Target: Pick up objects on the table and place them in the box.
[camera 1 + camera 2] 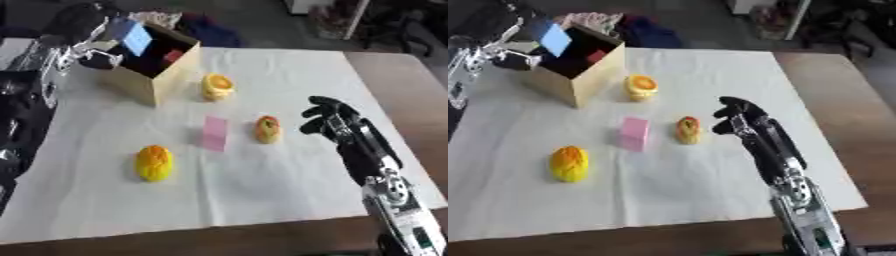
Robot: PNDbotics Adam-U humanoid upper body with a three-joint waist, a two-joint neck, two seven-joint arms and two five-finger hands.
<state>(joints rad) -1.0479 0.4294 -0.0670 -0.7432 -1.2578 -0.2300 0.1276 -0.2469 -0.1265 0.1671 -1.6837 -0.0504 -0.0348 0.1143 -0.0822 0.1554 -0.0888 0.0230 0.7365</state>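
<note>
A blue block [136, 36] is pinched by the left robot hand [98, 45] over the box [166, 75]. The right robot hand [328, 117] is held with fingers curled on nothing, just beside an orange-yellow object [268, 129].

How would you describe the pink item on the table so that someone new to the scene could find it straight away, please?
Start at the cardboard box in the far left part of the white cloth, then come toward the robot to the middle of the cloth. There stands the pink block, left of a small orange-and-yellow object. It is the only flat-sided, pink thing; its neighbours are rounded and yellow or orange.
</note>
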